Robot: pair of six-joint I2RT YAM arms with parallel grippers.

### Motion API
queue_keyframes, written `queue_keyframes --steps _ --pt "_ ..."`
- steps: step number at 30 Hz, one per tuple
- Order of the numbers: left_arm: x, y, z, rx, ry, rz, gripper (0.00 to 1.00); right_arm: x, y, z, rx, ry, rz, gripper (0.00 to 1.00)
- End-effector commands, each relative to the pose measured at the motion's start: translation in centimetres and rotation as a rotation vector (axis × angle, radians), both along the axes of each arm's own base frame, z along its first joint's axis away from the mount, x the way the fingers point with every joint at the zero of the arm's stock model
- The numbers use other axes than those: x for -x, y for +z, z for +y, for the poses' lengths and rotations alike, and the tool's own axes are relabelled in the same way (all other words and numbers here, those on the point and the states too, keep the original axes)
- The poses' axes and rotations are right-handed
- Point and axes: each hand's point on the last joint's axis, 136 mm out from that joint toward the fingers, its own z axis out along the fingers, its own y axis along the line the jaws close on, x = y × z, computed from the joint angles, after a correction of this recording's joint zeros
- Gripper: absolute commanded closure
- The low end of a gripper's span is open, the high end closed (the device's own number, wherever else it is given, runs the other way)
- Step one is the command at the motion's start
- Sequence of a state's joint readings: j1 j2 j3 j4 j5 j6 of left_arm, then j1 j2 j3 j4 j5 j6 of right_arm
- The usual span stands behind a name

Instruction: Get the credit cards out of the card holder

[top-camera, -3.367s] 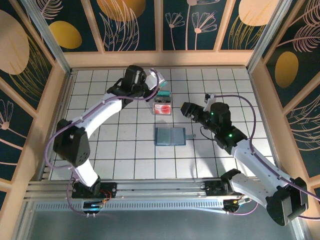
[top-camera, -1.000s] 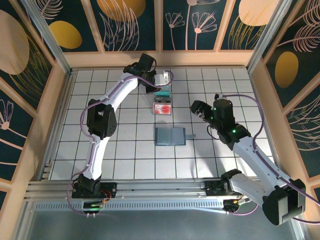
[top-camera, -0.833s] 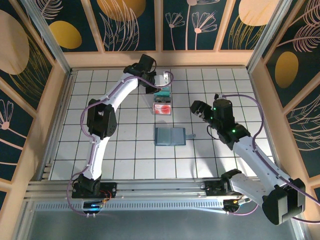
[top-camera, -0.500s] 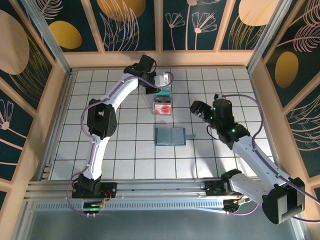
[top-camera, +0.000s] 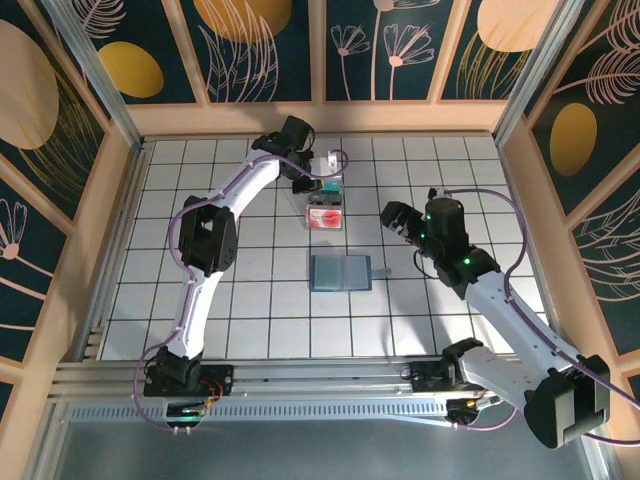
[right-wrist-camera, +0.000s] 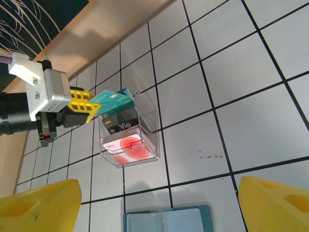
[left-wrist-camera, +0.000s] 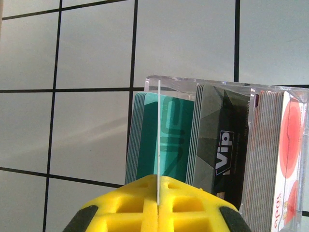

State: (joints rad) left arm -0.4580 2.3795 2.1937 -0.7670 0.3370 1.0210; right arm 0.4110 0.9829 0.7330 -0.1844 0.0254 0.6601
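Looks like the drop-off stage for one card. Pinches the teal credit card (right-wrist-camera: 113,100) in the shut left claw (right-wrist-camera: 89,108), out over the far middle of the bench (top-camera: 250,290). Holds it on edge; from the left wrist, reads as a thin pale line rising from between the yellow fingers (left-wrist-camera: 130,203).

Hangs it above a clear box (right-wrist-camera: 147,121) that carries three upright stacks: teal, dark with "ViP" lettering, and whitish with red marks. Lines up with the teal stack (left-wrist-camera: 169,135), judging from the left wrist view. Cannot tell whether the card's lower edge is already below the box rim.

Leaves the card holder (top-camera: 340,272) lying unfolded and flat near the middle of the bench, apart from the box on its near side. Cannot tell whether a second card sits in its pockets.

Hovers the right claw (top-camera: 397,218) spread wide and empty, to the right of the box and just beyond the holder's far right corner, touching nothing.

Calls next for a straight descent into the teal slot, with the card kept parallel to the stack so as to slide in beside it rather than catch on the rim. Then calls for opening the left claw and lifting clear without nudging the box. Probably worth checking the holder's pockets afterwards.
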Motion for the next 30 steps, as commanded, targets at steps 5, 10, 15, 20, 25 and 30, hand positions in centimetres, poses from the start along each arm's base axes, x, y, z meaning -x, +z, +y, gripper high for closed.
queue_keyframes --steps 5,10,15,20,25,30 --pt "-0.1 -1.6 0.0 -0.009 -0.024 0.031 1.0 -0.4 1.8 -0.5 -0.001 -0.017 -0.039 0.15" --pt "0.0 -2.3 0.0 -0.011 -0.022 0.043 1.0 -0.4 1.8 -0.5 -0.001 -0.017 -0.04 0.15" --pt "-0.2 -2.9 0.2 -0.024 -0.004 0.053 1.0 -0.5 1.7 -0.4 -0.003 -0.017 -0.039 0.15" --pt "0.2 -3.9 0.5 -0.042 0.007 0.083 1.0 -0.5 1.4 -0.5 -0.005 -0.019 -0.034 0.15" --pt "0.6 -4.0 0.7 -0.049 0.022 0.108 1.0 -0.5 1.3 -0.3 -0.01 -0.012 -0.035 0.15" --pt "0.6 -3.9 1.1 -0.062 0.053 0.116 1.0 -0.4 1.2 -0.2 -0.009 -0.006 -0.033 0.15"
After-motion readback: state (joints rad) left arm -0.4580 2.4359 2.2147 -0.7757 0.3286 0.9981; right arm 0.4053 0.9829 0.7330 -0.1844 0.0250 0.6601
